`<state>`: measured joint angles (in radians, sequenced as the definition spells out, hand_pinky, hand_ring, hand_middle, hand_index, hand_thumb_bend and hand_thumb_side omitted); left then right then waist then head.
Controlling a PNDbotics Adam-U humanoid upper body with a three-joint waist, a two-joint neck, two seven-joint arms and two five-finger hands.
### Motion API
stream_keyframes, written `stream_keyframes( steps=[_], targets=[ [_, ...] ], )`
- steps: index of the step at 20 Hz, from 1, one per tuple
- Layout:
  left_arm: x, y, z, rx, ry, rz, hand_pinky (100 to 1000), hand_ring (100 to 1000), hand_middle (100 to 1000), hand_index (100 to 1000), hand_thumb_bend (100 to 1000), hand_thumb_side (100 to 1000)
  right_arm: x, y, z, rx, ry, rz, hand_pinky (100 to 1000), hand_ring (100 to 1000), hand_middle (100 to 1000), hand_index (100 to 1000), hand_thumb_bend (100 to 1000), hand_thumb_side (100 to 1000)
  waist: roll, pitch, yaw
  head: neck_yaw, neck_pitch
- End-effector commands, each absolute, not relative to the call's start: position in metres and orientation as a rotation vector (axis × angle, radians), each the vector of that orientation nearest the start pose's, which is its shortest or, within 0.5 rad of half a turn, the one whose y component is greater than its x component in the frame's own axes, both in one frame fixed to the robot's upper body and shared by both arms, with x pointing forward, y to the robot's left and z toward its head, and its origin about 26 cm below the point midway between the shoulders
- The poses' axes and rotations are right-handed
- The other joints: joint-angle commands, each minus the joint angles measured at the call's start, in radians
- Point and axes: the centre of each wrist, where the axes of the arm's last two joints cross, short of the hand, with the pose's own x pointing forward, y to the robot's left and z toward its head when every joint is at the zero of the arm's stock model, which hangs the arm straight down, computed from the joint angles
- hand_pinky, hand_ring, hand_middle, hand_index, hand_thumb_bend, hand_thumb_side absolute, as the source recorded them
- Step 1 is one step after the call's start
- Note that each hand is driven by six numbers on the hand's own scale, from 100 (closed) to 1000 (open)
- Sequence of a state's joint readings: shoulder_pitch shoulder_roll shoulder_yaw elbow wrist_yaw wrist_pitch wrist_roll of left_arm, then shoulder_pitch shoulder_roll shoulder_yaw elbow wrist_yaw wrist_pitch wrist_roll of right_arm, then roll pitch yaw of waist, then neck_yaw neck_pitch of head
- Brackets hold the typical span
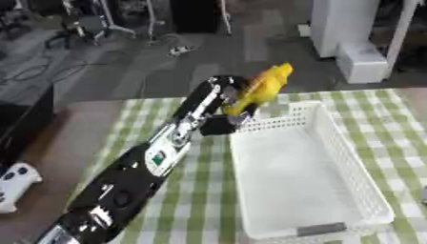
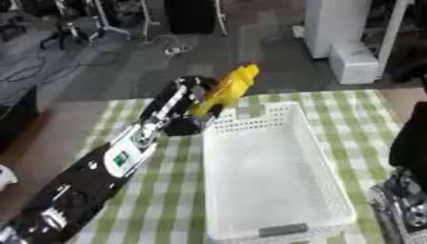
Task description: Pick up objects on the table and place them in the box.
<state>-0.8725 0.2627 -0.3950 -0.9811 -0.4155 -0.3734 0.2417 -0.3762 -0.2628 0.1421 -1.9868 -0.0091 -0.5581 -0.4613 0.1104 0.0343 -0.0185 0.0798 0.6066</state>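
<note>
Yellow and soft-looking, a bottle-shaped packet [image 1: 265, 87] sticks up out of the left hand [image 1: 229, 97], whose dark fingers are curled round its lower end. The packet tilts up and to the right of the hand, its top end well clear of the cloth, and it hangs over the far left corner of the white box [image 1: 350, 167].

The left arm [image 1: 150, 162] runs from the lower left edge of the view up to that hand, black with silver and white parts, and lies over the green and white checked tablecloth [image 1: 200, 209]. The box starts just to the right of the hand and below it: a long plastic basket with latticed walls, its far rim close under the packet. Nothing can be made out inside it; its floor shows plain white.

Of the right hand only a dark mass with silver parts [image 2: 409, 200] shows, at the lower right edge of the right eye view, well away from the packet and beside the near right corner of the box. Whether its fingers are spread or curled cannot be told.

Left of the arm, past the cloth's edge, a white object [image 1: 15, 183] sits at the picture's border.
</note>
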Motion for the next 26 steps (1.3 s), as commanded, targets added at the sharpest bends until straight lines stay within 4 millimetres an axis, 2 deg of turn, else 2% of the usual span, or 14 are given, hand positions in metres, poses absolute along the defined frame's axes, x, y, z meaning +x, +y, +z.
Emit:
stream_keyframes(
  steps=[1,15,17,18,19,20,21,22,24,26],
  targets=[
    [0.457,0.158,0.142,0.405,-2.267,-0.990,100,100,100,247,100,528,0.303,-0.204,0.212,-0.163,3.370,0.214,394,611,630,725,100,905,-0.003,-0.016,-0.003,0.015,-0.007],
    [0.446,0.141,0.133,0.245,-2.304,-1.055,100,100,100,276,100,561,0.304,-0.199,0.218,-0.215,3.350,0.236,398,610,628,723,100,903,0.006,-0.014,-0.029,0.038,-0.013],
    [0.444,0.139,0.130,0.198,-2.313,-1.059,100,100,100,335,100,581,0.304,-0.199,0.219,-0.217,3.348,0.239,399,610,628,723,100,902,0.007,-0.013,-0.030,0.038,-0.013],
    [0.443,0.139,0.128,0.173,-2.319,-1.061,100,100,164,389,100,610,0.304,-0.199,0.219,-0.218,3.347,0.240,399,610,628,723,100,902,0.007,-0.013,-0.030,0.038,-0.012],
    [0.443,0.139,0.126,0.147,-2.324,-1.065,100,100,164,389,100,610,0.304,-0.199,0.219,-0.218,3.346,0.241,399,610,628,723,100,902,0.007,-0.013,-0.030,0.038,-0.012],
    [0.443,0.140,0.125,0.130,-2.325,-1.072,171,128,396,581,100,739,0.305,-0.199,0.219,-0.218,3.346,0.241,399,610,628,723,100,902,0.007,-0.013,-0.029,0.038,-0.011],
    [0.443,0.141,0.124,0.119,-2.315,-1.102,319,275,509,684,100,776,0.305,-0.199,0.219,-0.218,3.346,0.242,399,610,628,723,100,902,0.008,-0.013,-0.029,0.038,-0.011],
    [0.443,0.142,0.123,0.116,-2.301,-1.135,432,385,596,747,100,823,0.305,-0.199,0.219,-0.218,3.345,0.242,399,610,628,723,100,902,0.008,-0.013,-0.028,0.038,-0.010],
    [0.444,0.144,0.122,0.125,-2.276,-1.195,598,511,713,820,100,866,0.305,-0.199,0.219,-0.216,3.346,0.242,399,610,628,723,100,902,0.007,-0.013,-0.027,0.039,-0.010],
    [0.444,0.146,0.121,0.136,-2.268,-1.224,806,636,807,876,100,894,0.305,-0.199,0.219,-0.214,3.347,0.242,398,610,627,723,100,902,0.007,-0.013,-0.025,0.038,-0.008]
  ],
)
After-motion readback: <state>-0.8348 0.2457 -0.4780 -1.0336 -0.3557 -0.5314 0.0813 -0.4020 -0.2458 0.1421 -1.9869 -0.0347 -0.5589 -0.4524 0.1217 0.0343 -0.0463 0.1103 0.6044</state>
